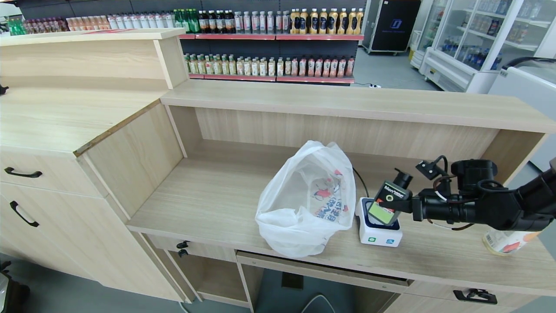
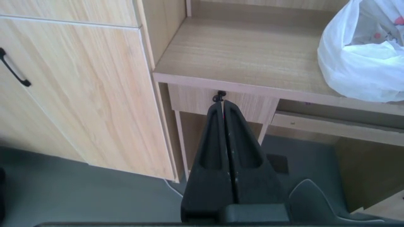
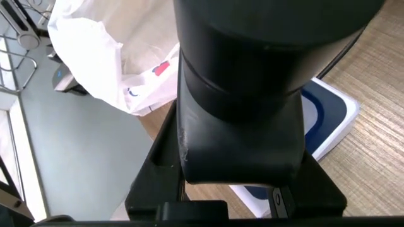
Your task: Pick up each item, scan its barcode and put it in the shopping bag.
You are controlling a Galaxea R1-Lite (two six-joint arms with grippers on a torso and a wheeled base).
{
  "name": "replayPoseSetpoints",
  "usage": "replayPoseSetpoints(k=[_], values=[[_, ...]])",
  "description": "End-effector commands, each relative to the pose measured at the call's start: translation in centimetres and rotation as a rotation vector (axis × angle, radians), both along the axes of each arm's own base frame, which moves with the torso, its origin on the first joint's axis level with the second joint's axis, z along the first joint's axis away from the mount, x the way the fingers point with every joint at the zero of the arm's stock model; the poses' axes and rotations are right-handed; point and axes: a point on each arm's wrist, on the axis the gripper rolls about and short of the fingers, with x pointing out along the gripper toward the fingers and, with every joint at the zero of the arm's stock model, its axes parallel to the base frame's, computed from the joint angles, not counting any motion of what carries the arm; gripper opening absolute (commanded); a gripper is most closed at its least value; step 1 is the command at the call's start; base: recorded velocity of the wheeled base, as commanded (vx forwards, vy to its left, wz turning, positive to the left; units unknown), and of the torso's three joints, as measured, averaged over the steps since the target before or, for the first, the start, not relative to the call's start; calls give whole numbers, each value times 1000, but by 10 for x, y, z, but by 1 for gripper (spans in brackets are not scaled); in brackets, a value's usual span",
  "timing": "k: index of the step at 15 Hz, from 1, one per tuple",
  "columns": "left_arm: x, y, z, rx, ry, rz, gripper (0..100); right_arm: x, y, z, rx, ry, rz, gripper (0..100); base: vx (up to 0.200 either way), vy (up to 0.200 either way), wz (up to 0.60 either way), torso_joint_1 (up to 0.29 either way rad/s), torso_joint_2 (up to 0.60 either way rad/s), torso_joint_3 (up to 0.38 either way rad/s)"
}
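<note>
Black item (image 1: 384, 205), clamped in the right gripper (image 1: 397, 201), is held over the scanner (image 1: 382, 237) beside the bag (image 1: 304, 204) at the bench's (image 1: 208, 195) front edge; left gripper (image 2: 222, 110) closed. Misread risked if barcode faces away.

Left of the bag (image 1: 306, 200), bare desk (image 1: 208, 195) runs to the side panel (image 1: 134, 156). Just right of the bag stands the scanner (image 1: 380, 234), a bottle (image 1: 388, 201) held low over it. Farther right, a container (image 1: 506, 241) stands on the desk. Behind the bag, a ledge (image 1: 347, 102) overhangs.
</note>
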Motion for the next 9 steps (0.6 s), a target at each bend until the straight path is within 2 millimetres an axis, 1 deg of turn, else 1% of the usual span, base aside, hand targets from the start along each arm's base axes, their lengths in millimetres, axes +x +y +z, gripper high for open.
replayPoseSetpoints(k=[1, 3, 4, 5, 6, 7, 8, 9], values=[[0, 0, 0, 0, 0, 1, 0, 0, 0, 3, 0, -9, 0, 0, 0, 0, 0, 0, 0, 0], [0, 0, 0, 0, 0, 1, 0, 1, 0, 18, -8, -60, -6, 0, 0, 0, 0, 0, 0, 0], [0, 0, 0, 0, 0, 1, 0, -4, -3, 41, -25, -146, -22, 0, 0, 0, 0, 0, 0, 0], [0, 0, 0, 0, 0, 1, 0, -11, -8, 53, -63, -211, -50, 0, 0, 0, 0, 0, 0, 0], [0, 0, 0, 0, 0, 1, 0, -32, -24, 74, -220, -349, -162, 0, 0, 0, 0, 0, 0, 0], [0, 0, 0, 0, 0, 1, 0, -48, -42, 79, -371, -409, -257, 0, 0, 0, 0, 0, 0, 0], [0, 0, 0, 0, 0, 1, 0, -63, -60, 79, -497, -450, -311, 0, 0, 0, 0, 0, 0, 0], [0, 0, 0, 0, 0, 1, 0, -83, -85, 77, -622, -499, -355, 0, 0, 0, 0, 0, 0, 0]])
